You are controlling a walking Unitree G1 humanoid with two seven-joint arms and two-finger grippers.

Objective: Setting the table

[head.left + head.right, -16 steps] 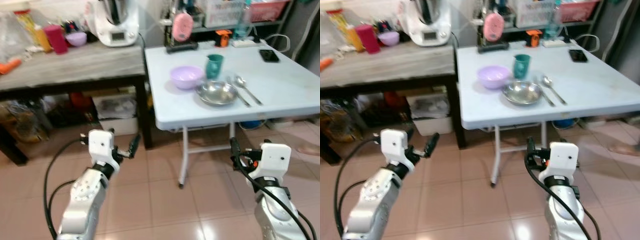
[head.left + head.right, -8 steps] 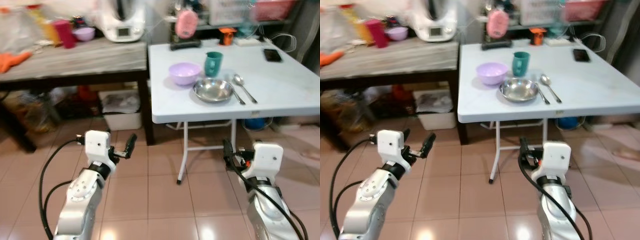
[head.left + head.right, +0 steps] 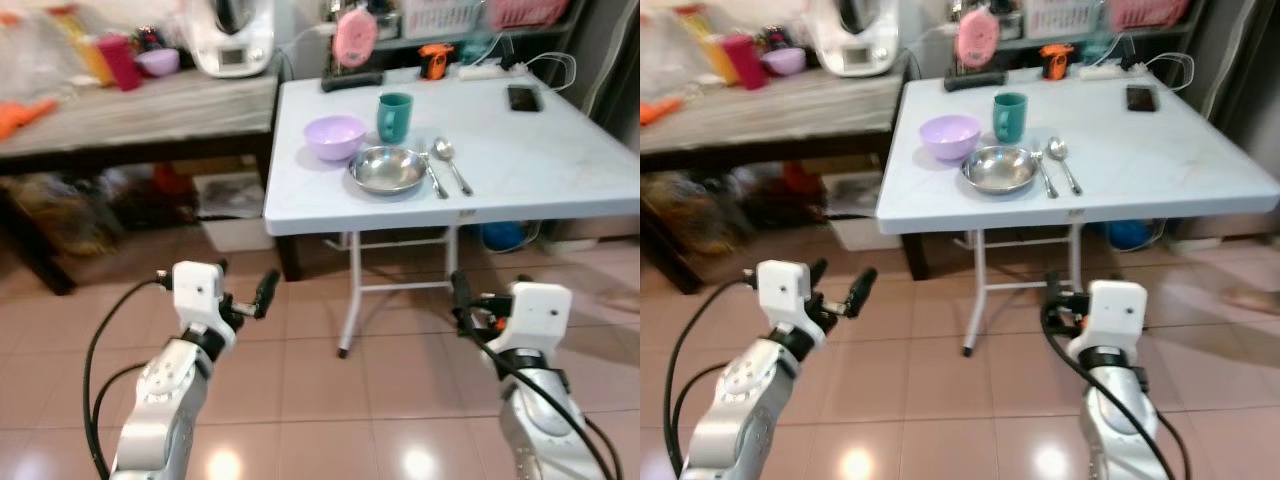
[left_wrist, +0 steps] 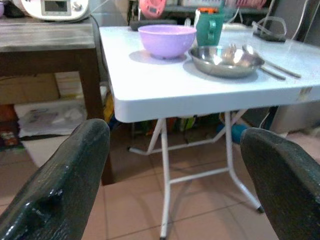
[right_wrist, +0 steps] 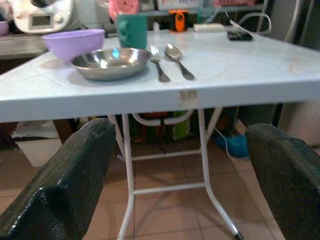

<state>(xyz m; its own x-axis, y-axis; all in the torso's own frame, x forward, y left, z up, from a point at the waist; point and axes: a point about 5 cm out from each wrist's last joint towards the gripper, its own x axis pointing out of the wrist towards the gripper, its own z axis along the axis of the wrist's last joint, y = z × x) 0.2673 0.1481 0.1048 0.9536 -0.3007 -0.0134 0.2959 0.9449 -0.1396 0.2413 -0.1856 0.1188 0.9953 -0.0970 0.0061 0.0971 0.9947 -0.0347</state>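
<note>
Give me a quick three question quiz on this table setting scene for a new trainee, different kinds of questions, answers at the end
1. True or false: the metal bowl lies between the purple bowl and the fork and spoon.
2. What stands just behind the metal bowl? A) green mug B) glass bottle C) kettle
3. Are the left gripper and right gripper over the white table or in front of it?

Key: 1 true. 2 A, the green mug. 3 In front, both open and holding nothing.
</note>
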